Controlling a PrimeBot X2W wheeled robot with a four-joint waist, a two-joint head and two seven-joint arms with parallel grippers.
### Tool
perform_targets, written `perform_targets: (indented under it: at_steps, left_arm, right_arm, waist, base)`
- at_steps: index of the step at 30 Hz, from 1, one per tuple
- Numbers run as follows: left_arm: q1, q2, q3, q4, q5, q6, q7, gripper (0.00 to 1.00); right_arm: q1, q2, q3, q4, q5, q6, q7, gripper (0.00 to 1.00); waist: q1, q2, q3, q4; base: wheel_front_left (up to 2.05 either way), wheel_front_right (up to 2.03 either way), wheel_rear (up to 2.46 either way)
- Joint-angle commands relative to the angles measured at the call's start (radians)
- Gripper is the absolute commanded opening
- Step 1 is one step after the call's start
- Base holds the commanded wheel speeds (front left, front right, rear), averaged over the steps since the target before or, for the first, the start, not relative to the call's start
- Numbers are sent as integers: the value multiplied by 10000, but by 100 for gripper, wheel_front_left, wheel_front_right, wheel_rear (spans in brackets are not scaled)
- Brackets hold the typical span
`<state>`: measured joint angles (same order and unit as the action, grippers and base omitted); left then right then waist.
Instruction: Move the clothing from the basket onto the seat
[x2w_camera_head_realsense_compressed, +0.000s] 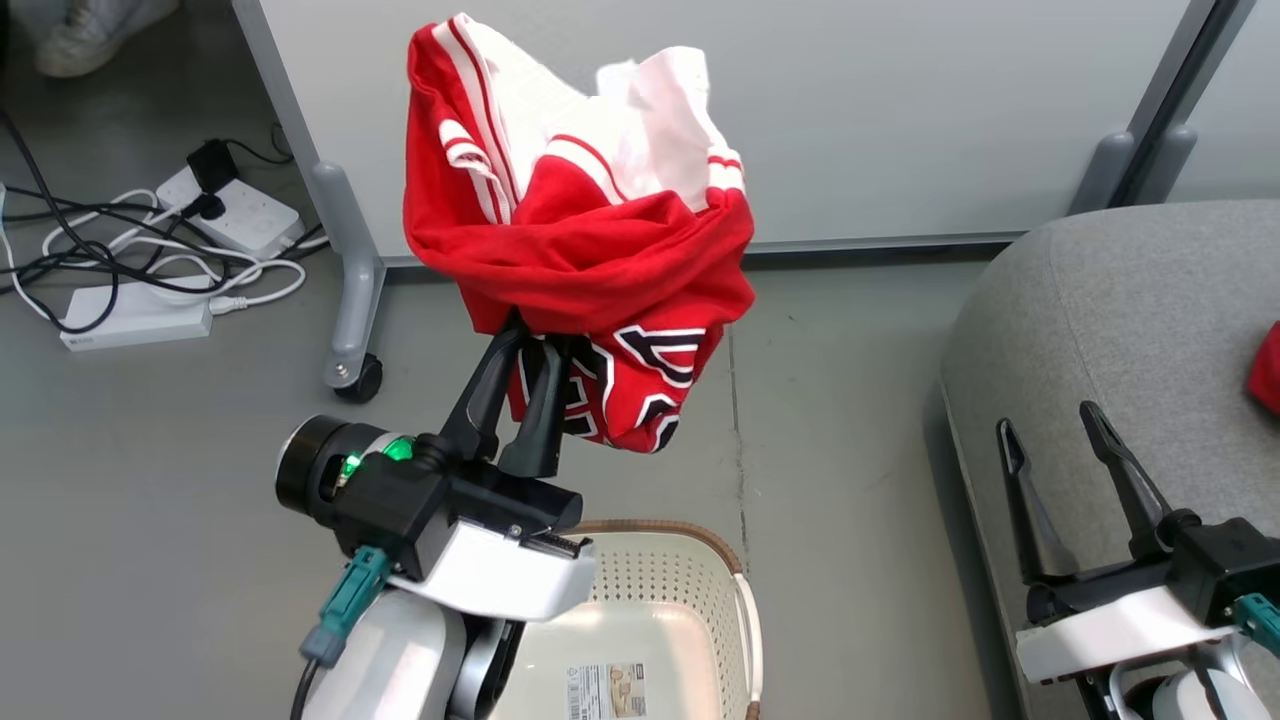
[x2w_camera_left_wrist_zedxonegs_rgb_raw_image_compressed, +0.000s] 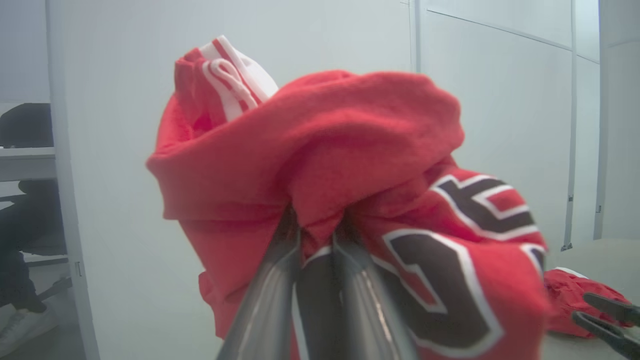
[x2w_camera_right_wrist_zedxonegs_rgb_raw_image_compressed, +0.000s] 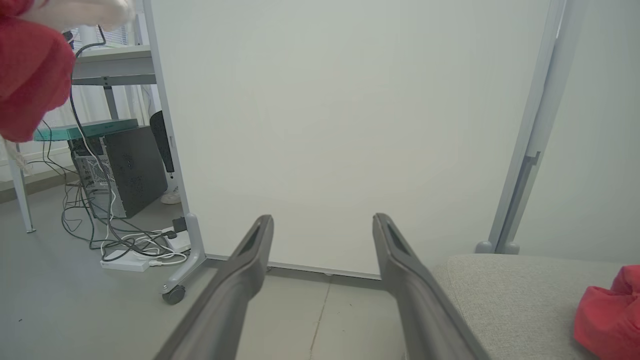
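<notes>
One illegible label (x2w_camera_head_realsense_compressed: 607, 690) inside basket (x2w_camera_head_realsense_compressed: 668, 585)

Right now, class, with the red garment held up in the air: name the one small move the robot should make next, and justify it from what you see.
Probably swing the left pincer rightward until the red garment hangs over the seat. The pincer is shut on the cloth, which is out of the basket, and the seat lies to the right.
</notes>
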<state>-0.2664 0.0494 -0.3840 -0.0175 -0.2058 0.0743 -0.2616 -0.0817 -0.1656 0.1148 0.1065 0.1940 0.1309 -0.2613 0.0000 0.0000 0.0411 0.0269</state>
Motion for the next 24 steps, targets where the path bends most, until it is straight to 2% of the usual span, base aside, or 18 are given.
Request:
perform_targets:
  at_steps: [1, 8, 15, 24]
  left_arm:
    - [175, 27, -33, -254, -107, -54, -45, 0]
    - [383, 27, -735, -794, -167, -475, -45, 0]
    - [523, 27, -1613, -201, -498, -1190, -47, 0]
    - [381, 25, -1520, -64, -679, -1260, -47, 0]
  right_arm:
    - [93, -55, 28, 17, 103, 0, -14, 100]
    - [175, -82, 121, 36, 107, 0, -14, 100]
    - [122, -25, 200, 31, 105, 0, -14, 100]
    - [134, -17, 91, 10, 108, 0, -14, 100]
  waist:
    - [0, 0, -91, -34]
    - [0, 0, -215, -130]
    - [0, 0, -212, -260]
    - [0, 0, -123, -295]
  base:
    - [0, 0, 0]
    - [0, 0, 0]
    - [0, 0, 0]
    - [0, 0, 0]
